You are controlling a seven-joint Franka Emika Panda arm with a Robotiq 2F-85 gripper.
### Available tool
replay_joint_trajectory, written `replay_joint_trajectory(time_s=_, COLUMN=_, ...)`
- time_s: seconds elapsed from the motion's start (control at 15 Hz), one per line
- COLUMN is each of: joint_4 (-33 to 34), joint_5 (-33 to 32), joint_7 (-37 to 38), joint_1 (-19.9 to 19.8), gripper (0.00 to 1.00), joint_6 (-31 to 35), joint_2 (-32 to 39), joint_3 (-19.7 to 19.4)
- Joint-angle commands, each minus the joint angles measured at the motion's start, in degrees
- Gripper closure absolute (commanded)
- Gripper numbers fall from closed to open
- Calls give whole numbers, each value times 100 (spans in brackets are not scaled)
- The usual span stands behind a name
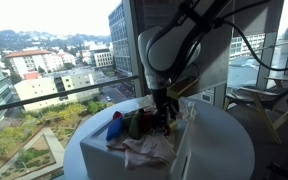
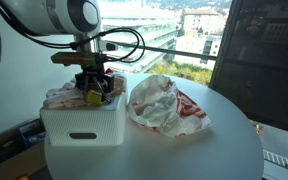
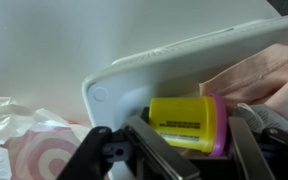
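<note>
A yellow jar (image 3: 184, 123) with a pink lid lies on its side in the near corner of a white bin (image 3: 184, 60). In the wrist view my gripper (image 3: 197, 142) straddles it, one finger (image 3: 149, 145) against its base and the other beside the lid. The jaws are closing onto the jar. In an exterior view the gripper (image 2: 94, 86) reaches straight down into the bin (image 2: 82, 125), with a bit of the yellow jar (image 2: 93, 97) showing between the fingers. A pinkish cloth (image 3: 259, 75) lies in the bin behind the jar.
A crumpled white plastic bag with red print (image 2: 162, 103) lies on the round white table (image 2: 194, 150) beside the bin. In an exterior view a blue item (image 1: 115, 125) sits in the bin. Windows surround the table.
</note>
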Motion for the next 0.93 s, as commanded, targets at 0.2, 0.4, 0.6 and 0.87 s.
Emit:
replay_joint_trajectory(time_s=0.2, joint_4=50, joint_5=230, joint_7=-86, joint_1=-102, gripper=69, joint_6=-218, joint_2=-806, joint_3=-102)
replay_joint_trajectory(time_s=0.4, joint_4=345, joint_5=-166, joint_7=191, joint_1=-257, gripper=69, joint_6=-239, joint_2=-934, joint_3=-275)
replay_joint_trajectory(time_s=0.6, joint_4=531, joint_5=-690, joint_7=354, joint_1=-470, gripper=69, joint_6=20, joint_2=-670, joint_3=-451)
replay_joint_trajectory(time_s=0.87, joint_4=751, joint_5=-1177, joint_7=494, joint_1=-569, gripper=69, joint_6=389, joint_2=14, joint_3=-629)
